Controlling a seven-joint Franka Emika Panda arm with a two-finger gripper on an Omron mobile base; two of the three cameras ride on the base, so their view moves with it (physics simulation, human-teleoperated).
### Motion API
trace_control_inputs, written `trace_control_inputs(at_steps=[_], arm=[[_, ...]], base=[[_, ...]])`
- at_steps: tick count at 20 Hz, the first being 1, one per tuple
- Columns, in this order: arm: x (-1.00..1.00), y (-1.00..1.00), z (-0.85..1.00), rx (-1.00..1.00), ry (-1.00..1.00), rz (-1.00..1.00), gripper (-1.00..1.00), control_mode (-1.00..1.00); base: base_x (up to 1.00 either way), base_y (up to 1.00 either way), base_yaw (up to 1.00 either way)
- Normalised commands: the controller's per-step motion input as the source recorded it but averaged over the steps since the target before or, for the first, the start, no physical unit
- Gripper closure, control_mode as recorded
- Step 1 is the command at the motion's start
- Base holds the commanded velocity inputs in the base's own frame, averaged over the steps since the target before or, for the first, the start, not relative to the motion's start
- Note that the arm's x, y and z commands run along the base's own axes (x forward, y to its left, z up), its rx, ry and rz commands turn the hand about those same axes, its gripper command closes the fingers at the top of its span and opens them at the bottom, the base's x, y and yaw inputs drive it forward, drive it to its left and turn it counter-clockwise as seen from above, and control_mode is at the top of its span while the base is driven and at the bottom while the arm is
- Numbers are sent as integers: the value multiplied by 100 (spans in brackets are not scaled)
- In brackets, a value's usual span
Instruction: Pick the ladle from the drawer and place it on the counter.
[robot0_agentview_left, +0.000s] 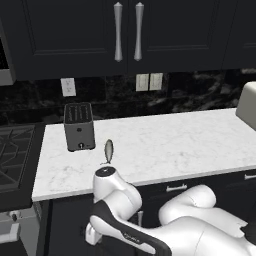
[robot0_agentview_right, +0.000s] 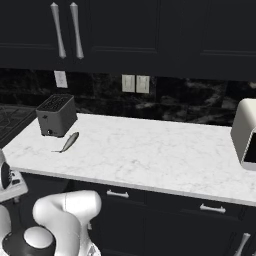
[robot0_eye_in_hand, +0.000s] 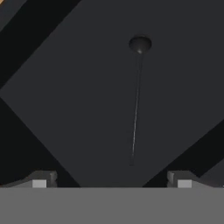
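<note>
The black ladle (robot0_eye_in_hand: 136, 103) lies flat on the dark floor of the open drawer (robot0_eye_in_hand: 78, 96) in the hand view, its small round bowl at the top and its thin handle running down toward me. My gripper (robot0_eye_in_hand: 111, 181) hangs above the handle's near end, open, with its two fingertips (robot0_eye_in_hand: 41, 179) spread wide and nothing between them. The white marble counter (robot0_agentview_left: 165, 145) stretches across both base views above the dark cabinets; the same counter (robot0_agentview_right: 150, 155) shows from the right. My arm bends down below the counter's front edge.
A dark toaster (robot0_agentview_left: 79, 126) stands at the counter's left end, with a small grey fish-shaped item (robot0_agentview_left: 108, 150) in front of it. The stovetop (robot0_agentview_left: 15, 150) lies to the left. A pale appliance (robot0_agentview_right: 246, 132) sits at the right end. Narrow drawers with silver bar handles (robot0_agentview_right: 117, 193) run under the counter.
</note>
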Motion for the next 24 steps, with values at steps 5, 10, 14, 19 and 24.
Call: trace_control_inputs(at_steps=[5,10,14,19,24], arm=[[26,6,-44,-2,0,-6,-100,-100],[32,-8,-65,-12,-1,-5,-100,-100],[36,8,-57,-14,0,-2,-100,-100],[5,8,-43,0,0,0,-100,-100],[8,19,-47,4,0,-1,-100,-100]], base=[[0,0,0],[0,0,0],[0,0,0],[0,0,0],[0,0,0]])
